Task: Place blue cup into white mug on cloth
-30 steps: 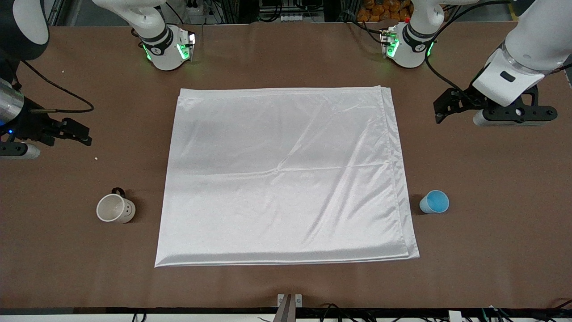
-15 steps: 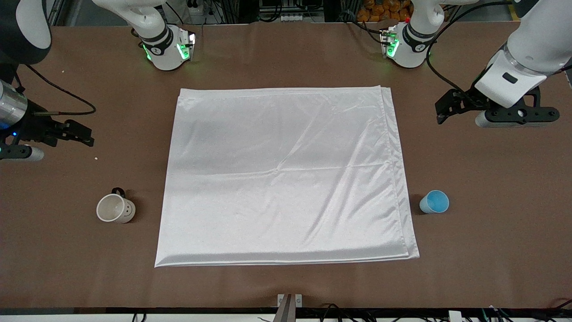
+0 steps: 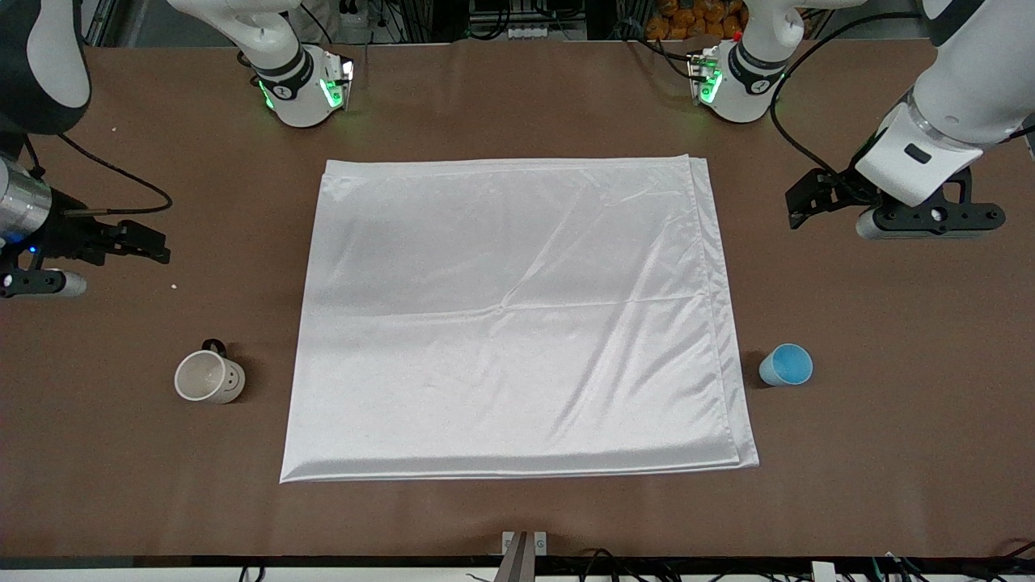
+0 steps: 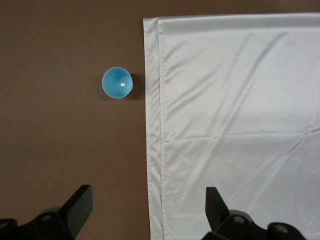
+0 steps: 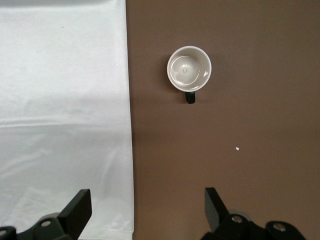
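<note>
The white cloth [image 3: 517, 315] lies flat in the middle of the table. The blue cup [image 3: 786, 364] stands upright on the bare table beside the cloth's edge, toward the left arm's end; it also shows in the left wrist view [image 4: 117, 83]. The white mug [image 3: 209, 377] with black handle and smiley face stands on the bare table toward the right arm's end; it also shows in the right wrist view [image 5: 189, 69]. My left gripper [image 3: 796, 208] hangs open and empty over bare table by the cloth's edge. My right gripper [image 3: 158, 246] hangs open and empty over bare table.
The brown table top [image 3: 517, 509] spreads round the cloth. A white crumb [image 3: 174, 285] lies on the table near the right gripper. Both arm bases [image 3: 303, 89] stand at the table's edge farthest from the front camera.
Both arms have shifted slightly: the left wrist has moved a little toward the cloth, and the right arm's wrist body has drifted lower in the front view. Cup, mug and cloth are unmoved.
</note>
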Action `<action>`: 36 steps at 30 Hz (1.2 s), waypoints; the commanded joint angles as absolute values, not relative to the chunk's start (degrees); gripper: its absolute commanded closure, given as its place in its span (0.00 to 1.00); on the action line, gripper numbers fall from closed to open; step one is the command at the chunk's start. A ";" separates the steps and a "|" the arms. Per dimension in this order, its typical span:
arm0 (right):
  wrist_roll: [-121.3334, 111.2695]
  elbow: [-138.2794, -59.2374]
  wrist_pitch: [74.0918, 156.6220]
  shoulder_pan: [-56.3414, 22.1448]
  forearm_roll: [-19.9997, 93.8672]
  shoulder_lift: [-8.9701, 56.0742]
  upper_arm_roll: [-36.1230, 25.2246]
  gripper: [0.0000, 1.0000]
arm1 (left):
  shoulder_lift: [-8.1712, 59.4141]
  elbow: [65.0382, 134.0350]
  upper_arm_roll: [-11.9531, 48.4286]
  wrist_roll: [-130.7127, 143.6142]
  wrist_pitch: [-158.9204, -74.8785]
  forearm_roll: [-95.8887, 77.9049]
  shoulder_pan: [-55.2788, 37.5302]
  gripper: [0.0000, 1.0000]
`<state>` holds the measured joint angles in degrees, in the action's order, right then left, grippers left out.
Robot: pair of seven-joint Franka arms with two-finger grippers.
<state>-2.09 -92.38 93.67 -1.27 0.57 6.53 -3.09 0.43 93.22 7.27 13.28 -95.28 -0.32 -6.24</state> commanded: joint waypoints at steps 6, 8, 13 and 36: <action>-2.81 -94.92 94.92 2.10 0.53 7.65 -2.99 0.00 | 4.56 93.34 7.47 12.39 -95.36 0.35 -4.48 0.00; -2.81 -96.49 96.15 3.07 0.53 7.73 -2.99 0.00 | 5.62 93.43 7.47 12.39 -96.06 0.35 -4.22 0.00; -3.25 -101.77 102.11 4.83 0.53 7.73 -2.99 0.00 | 8.34 93.60 7.38 12.39 -98.43 0.44 -3.87 0.00; -3.34 -102.05 114.61 4.75 0.61 21.53 -2.99 0.00 | 15.12 101.68 7.47 12.57 -117.33 5.54 -3.52 0.00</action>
